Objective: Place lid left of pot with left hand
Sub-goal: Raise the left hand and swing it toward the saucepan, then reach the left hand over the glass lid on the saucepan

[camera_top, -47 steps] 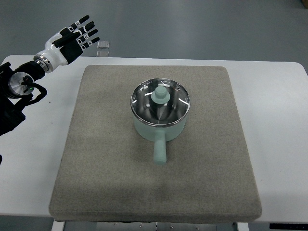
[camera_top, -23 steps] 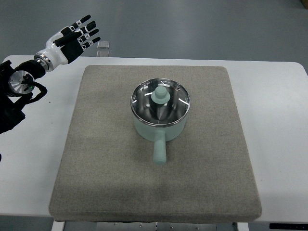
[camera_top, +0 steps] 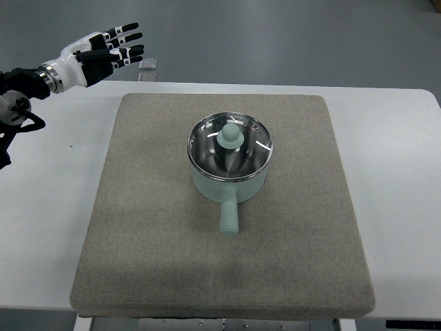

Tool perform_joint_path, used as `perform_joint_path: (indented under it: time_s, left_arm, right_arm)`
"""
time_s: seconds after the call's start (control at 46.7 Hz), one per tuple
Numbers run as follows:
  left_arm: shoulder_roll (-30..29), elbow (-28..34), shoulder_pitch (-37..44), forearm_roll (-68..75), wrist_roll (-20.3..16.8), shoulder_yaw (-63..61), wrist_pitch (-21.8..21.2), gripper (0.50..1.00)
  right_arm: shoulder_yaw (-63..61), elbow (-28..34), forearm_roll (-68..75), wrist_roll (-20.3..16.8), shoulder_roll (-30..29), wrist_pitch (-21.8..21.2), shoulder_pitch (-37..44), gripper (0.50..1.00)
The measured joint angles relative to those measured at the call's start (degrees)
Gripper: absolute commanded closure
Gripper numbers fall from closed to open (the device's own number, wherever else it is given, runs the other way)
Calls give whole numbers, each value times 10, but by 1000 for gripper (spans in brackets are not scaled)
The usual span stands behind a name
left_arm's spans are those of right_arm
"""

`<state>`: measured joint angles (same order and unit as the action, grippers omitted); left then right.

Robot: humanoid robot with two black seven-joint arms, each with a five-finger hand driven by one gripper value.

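Left robot hand (camera_top: 103, 54): upper left of the frame, beyond the tabletop's (camera_top: 48, 207) far edge, fingers stretched flat and spread, holding nothing.
Right arm: I cannot see it in this view.
Pot (camera_top: 229, 169): pale green, near the middle of the grey mat (camera_top: 151, 234), handle pointing to the bottom of the frame.
Lid (camera_top: 230, 146): glass with a green knob (camera_top: 230, 136), seated on the pot, well apart from my hand.
Risk: I judge the knob small; an off-centre pinch could slip, or tug the pot sideways.
Drop spot: bare mat left of the pot looks roomy.
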<state>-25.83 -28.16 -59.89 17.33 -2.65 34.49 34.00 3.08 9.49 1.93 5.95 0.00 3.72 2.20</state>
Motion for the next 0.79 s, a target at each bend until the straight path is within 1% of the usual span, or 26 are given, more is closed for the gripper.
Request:
perform_joint_path:
  time_s: [0.086,0.278,0.471,0.792]
  left_arm:
    - [-22,-21,-10,40,0,0,1,501]
    - [-57,-95,-20,129,0,-1,1,501]
    - [-58,-148,-34,238,0,-2,1,501]
    - [-71,-282,-54,454,0,-3,2,501]
  right_arm:
    - [0,0,0,0,0,0,0,579]
    - [0,0,0,0,0,0,0,579]
    - [0,0,0,0,0,0,0,579]
    - [0,0,0,0,0,0,0,579]
